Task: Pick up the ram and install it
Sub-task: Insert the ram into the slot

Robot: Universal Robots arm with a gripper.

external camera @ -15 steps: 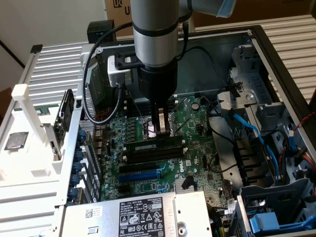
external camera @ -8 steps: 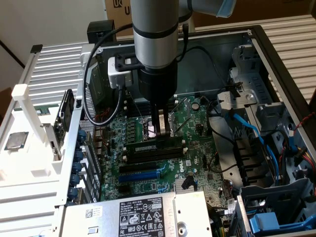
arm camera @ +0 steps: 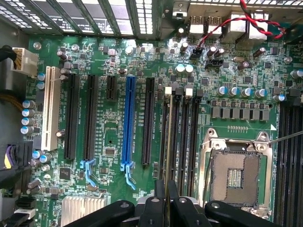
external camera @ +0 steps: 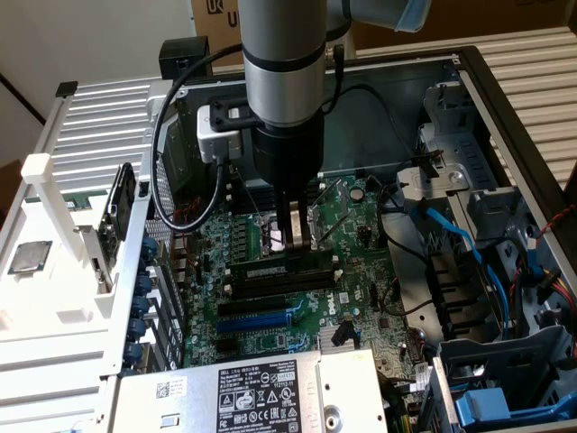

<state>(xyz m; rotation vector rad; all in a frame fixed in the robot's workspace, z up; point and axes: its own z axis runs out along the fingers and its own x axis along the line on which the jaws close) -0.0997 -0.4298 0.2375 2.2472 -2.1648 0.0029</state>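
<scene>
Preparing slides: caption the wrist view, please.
Gripper holds the ram edge-on along the black memory slots beside the empty processor socket.

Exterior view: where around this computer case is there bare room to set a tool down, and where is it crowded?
Free: flat white panel at the exterior view's left, around the square grey chip; silver metal box top beside the green motherboard. Crowded: the blue cables.

Ext cam high, angled down into PC case [external camera: 505, 99]; wrist cam close, straight down; both share mobo [arm camera: 113, 130]
</scene>
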